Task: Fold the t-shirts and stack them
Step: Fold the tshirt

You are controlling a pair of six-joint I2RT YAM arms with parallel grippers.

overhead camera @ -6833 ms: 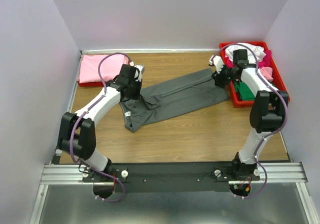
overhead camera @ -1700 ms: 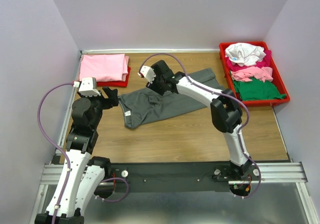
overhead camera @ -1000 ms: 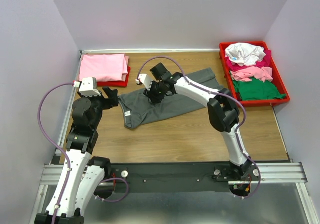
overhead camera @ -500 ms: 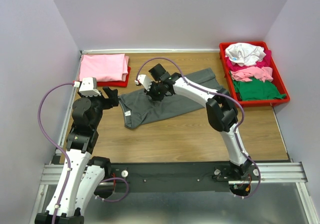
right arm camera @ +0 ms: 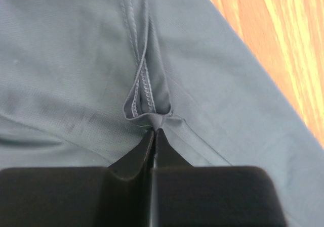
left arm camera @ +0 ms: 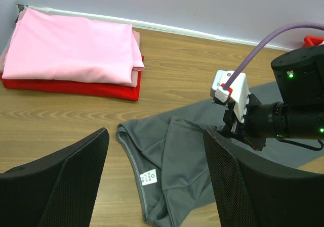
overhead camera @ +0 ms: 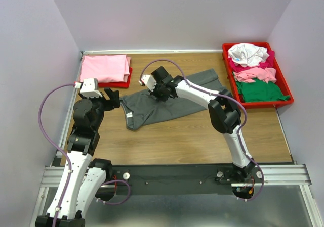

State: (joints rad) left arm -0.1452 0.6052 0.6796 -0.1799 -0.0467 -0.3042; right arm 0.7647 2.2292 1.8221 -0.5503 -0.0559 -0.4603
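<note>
Dark grey t-shirt [overhead camera: 172, 110], partly folded, diagonal; pink t-shirt [overhead camera: 104, 67] neatly folded, far-left.

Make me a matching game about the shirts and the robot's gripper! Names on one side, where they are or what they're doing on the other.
1 pink t-shirt
2 white t-shirt
3 grey t-shirt
4 right gripper

a pinching grey cloth
b folded, far left
c lying in the middle
d topping the pile in the red tray

Pairs: 1-b, 2-d, 3-c, 4-a
</note>
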